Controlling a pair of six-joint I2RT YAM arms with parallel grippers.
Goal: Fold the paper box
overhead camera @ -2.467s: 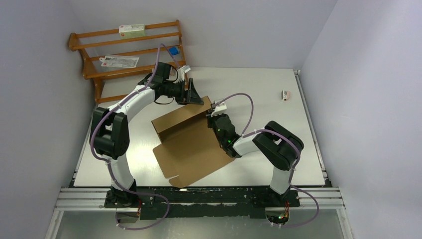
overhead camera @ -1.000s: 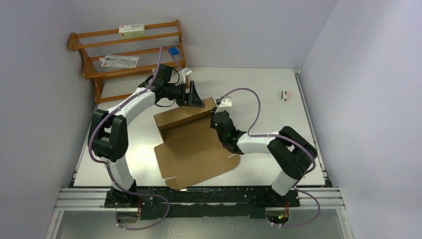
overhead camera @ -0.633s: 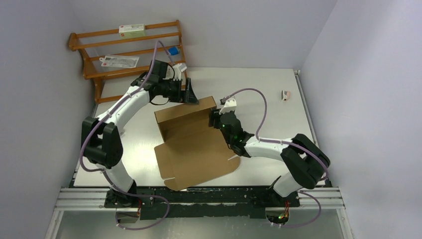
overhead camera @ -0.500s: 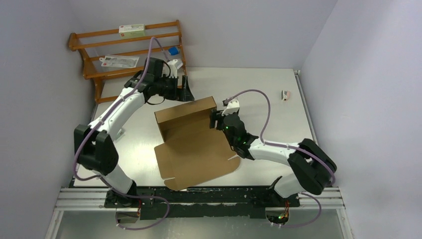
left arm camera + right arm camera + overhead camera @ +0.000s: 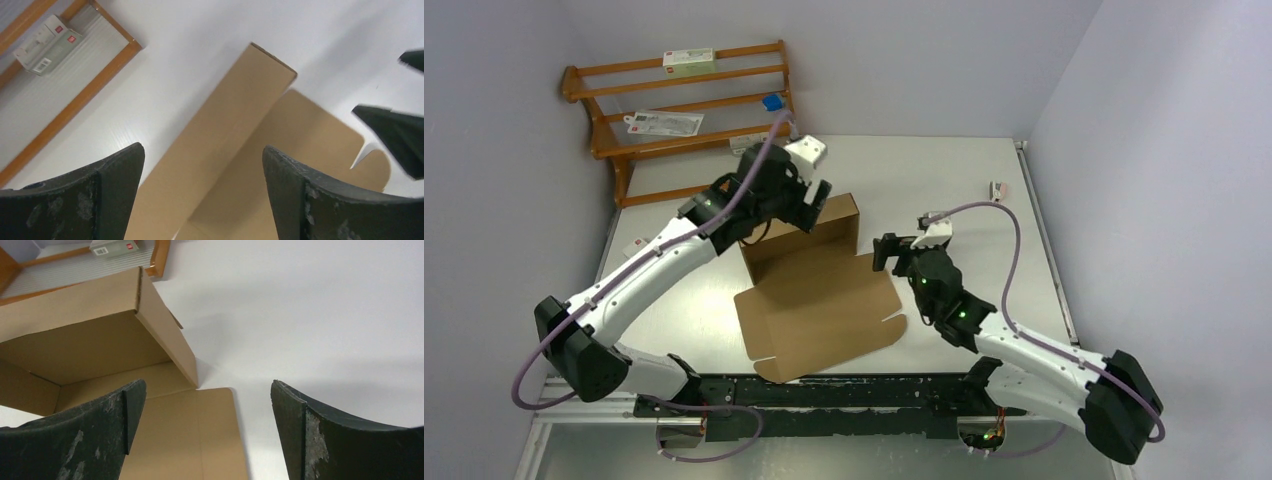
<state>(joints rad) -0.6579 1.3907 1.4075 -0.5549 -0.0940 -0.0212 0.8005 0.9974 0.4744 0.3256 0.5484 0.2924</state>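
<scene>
The paper box (image 5: 819,305) is plain brown cardboard lying mid-table. Its back wall (image 5: 809,232) and right end wall stand upright, while the front panel lies flat. My left gripper (image 5: 809,210) hovers open above the back wall, touching nothing. In the left wrist view the paper box (image 5: 235,125) lies below the left gripper (image 5: 202,155). My right gripper (image 5: 887,250) stands open just right of the box's right corner, apart from it. The right wrist view shows the paper box (image 5: 100,340) ahead of the empty right gripper (image 5: 206,387).
A wooden rack (image 5: 674,100) with white packets (image 5: 688,59) stands at the back left. A small object (image 5: 997,189) lies at the far right of the table. A white tag (image 5: 636,247) lies near the left edge.
The right gripper opened, let go of the box's right corner and drew back to the right. The left gripper pulled off the back wall and swung above it. The walls stay upright.
</scene>
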